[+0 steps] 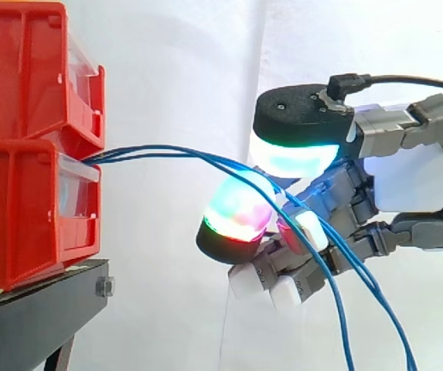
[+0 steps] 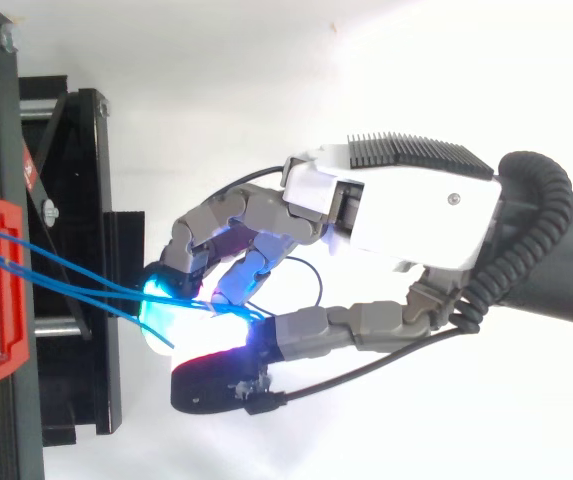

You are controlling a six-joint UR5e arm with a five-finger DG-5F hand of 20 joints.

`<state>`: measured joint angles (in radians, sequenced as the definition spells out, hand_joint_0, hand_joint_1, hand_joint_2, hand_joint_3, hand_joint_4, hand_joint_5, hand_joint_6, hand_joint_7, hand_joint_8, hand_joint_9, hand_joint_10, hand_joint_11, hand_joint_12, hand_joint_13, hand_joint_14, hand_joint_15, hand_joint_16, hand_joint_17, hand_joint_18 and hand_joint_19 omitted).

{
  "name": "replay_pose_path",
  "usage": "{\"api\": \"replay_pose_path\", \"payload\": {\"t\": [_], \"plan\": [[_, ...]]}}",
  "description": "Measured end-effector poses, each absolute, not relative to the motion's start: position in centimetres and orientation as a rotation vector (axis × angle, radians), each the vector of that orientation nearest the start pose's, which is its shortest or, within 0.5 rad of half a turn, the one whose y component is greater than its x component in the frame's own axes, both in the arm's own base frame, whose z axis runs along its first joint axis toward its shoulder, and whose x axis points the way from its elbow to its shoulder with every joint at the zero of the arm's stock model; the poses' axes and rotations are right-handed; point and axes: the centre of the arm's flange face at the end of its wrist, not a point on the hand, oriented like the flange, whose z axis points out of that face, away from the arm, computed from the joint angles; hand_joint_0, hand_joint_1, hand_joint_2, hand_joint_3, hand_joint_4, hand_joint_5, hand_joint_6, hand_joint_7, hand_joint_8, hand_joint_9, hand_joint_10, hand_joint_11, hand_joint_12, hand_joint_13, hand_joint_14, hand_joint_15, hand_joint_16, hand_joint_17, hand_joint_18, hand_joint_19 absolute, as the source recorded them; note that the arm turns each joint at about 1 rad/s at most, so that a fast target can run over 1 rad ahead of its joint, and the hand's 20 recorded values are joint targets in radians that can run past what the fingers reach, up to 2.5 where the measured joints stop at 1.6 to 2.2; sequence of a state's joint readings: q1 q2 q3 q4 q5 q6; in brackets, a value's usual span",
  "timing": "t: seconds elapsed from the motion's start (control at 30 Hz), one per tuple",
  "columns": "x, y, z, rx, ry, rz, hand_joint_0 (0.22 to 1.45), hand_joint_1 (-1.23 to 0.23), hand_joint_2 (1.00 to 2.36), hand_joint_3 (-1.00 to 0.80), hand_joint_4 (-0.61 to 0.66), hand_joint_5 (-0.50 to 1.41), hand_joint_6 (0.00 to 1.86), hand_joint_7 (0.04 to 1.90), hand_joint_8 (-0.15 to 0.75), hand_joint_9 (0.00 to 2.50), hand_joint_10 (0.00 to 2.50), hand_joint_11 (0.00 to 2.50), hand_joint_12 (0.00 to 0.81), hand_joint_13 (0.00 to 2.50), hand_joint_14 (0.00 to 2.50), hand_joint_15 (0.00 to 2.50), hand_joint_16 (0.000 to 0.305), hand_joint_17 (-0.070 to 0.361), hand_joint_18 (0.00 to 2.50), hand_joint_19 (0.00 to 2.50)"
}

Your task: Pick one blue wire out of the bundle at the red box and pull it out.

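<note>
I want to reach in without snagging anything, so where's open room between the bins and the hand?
Free above the wires, between bins and hand, and below them, right of the stand. Crowded where wires thread the fingers.

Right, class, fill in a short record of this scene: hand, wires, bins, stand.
hand: grey-and-white robot hand, glowing pads, fingers curled round the wires
wires: thin blue wires, running from the bins' front through the hand, then hanging down
bins: two red plastic bins, stacked
stand: black metal stand under the bins
</note>
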<state>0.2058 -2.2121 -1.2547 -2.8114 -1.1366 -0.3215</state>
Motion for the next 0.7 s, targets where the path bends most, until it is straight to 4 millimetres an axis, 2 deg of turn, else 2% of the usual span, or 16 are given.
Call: {"api": "replay_pose_path", "payload": {"t": [0.6,0.7], "plan": [[73.5,-3.8,27.5,1.094,1.189,0.730,0.58,-0.65,1.01,-0.30,0.24,-0.16,0.83,0.75,0.297,1.05,0.03,0.83,0.383,0.66,0.02,0.42,0.057,0.129,0.52,0.58],[73.3,-4.0,26.9,1.092,1.191,0.724,0.58,-0.65,1.01,-0.30,0.24,-0.16,0.83,0.75,0.295,1.05,0.03,0.84,0.383,0.66,0.02,0.42,0.057,0.129,0.53,0.58]]}}
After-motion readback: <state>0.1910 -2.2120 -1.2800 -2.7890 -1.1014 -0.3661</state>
